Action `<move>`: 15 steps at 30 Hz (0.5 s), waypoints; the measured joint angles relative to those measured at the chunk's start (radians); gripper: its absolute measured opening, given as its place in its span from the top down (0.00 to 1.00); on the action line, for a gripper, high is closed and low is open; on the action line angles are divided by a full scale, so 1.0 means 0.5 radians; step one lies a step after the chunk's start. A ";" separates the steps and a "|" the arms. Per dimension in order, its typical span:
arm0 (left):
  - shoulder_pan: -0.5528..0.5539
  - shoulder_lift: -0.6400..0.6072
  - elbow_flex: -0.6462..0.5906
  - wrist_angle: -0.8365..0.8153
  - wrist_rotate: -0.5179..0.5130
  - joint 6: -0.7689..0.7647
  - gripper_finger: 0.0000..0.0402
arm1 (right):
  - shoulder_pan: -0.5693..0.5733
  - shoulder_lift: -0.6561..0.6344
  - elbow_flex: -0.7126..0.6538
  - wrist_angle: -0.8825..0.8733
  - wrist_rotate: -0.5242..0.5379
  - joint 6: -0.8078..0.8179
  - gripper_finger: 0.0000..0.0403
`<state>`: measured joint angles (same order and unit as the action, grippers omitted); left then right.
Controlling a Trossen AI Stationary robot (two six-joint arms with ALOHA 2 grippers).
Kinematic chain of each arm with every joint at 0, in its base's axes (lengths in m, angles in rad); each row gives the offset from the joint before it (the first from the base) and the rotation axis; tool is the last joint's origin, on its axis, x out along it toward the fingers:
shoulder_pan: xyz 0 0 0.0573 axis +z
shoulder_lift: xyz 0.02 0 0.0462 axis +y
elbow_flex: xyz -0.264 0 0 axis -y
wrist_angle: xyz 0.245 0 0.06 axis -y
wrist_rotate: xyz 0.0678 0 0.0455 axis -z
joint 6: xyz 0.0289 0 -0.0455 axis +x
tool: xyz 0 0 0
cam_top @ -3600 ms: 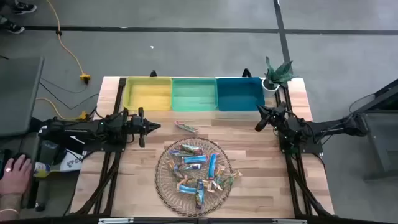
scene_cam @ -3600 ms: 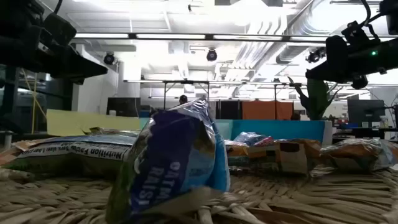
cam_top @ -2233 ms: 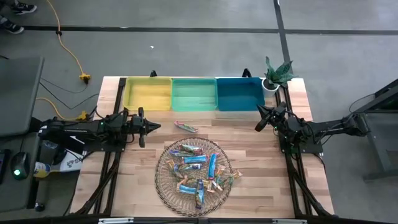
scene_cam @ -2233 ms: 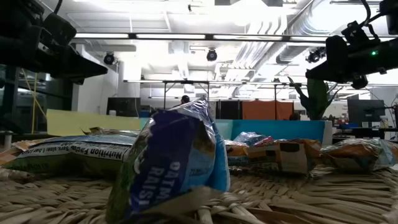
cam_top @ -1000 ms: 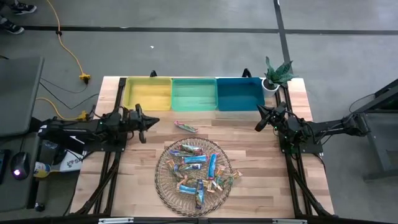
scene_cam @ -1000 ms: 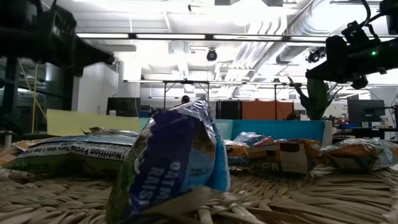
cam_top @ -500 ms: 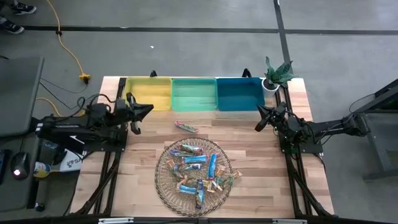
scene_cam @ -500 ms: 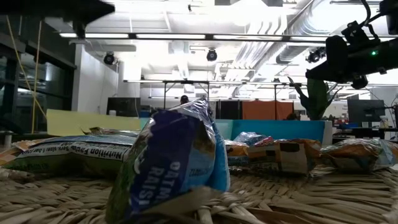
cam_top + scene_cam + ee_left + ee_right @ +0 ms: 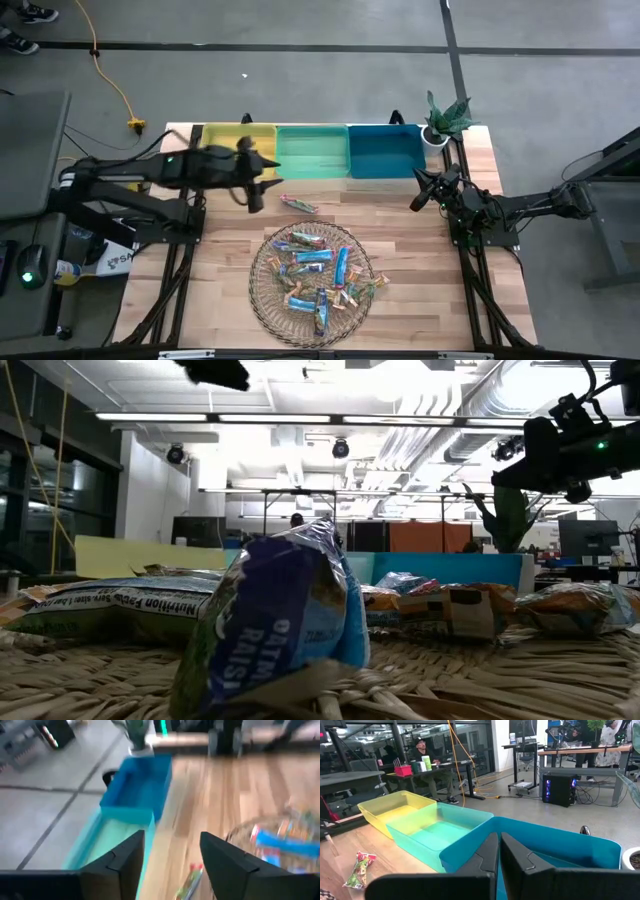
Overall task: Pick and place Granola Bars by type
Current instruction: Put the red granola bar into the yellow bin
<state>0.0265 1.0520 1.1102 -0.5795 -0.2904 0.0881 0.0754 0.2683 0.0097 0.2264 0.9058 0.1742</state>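
Observation:
Several Granola Bars [image 9: 312, 268] in blue, green and orange wrappers lie heaped on a round wicker plate [image 9: 262, 290]. One more bar [image 9: 299, 204], green and red, lies alone on the wood between the plate and the bins. My left gripper [image 9: 268, 184] hangs high over the table just left of that bar, open and holding nothing. In the left wrist view the gripper [image 9: 172, 865] has the bar [image 9: 189, 881] below the gap between its fingers. My right gripper [image 9: 419, 194] waits shut and high by the teal bin.
A yellow bin [image 9: 238, 150], a green bin [image 9: 312, 151] and a teal bin [image 9: 385, 150] stand in a row along the far edge. At the far right corner is a potted plant [image 9: 443, 118]. Bare wood lies to either side of the plate.
My left gripper has risen, swung first toward the far edge and then toward the table's right. It now stands near the lone bar by the yellow bin's near corner, and it has opened. The bars and my right arm have kept still.

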 joint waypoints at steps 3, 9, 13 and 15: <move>0.034 0.271 0.293 -0.401 0.075 0.126 0.47 | 0.000 -0.001 0.000 0.000 0.000 0.001 1.00; 0.155 0.705 0.669 -0.974 0.362 0.407 0.46 | 0.000 -0.001 0.000 0.000 0.000 0.000 1.00; 0.266 0.849 0.714 -1.027 0.685 0.575 0.46 | 0.000 -0.001 0.001 -0.001 0.000 0.001 1.00; 0.322 0.917 0.708 -1.000 0.838 0.648 0.46 | 0.000 0.000 0.000 -0.001 0.000 0.000 1.00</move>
<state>0.1873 1.5104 1.4641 -1.0793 0.1287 0.4119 0.0753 0.2682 0.0097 0.2260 0.9058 0.1743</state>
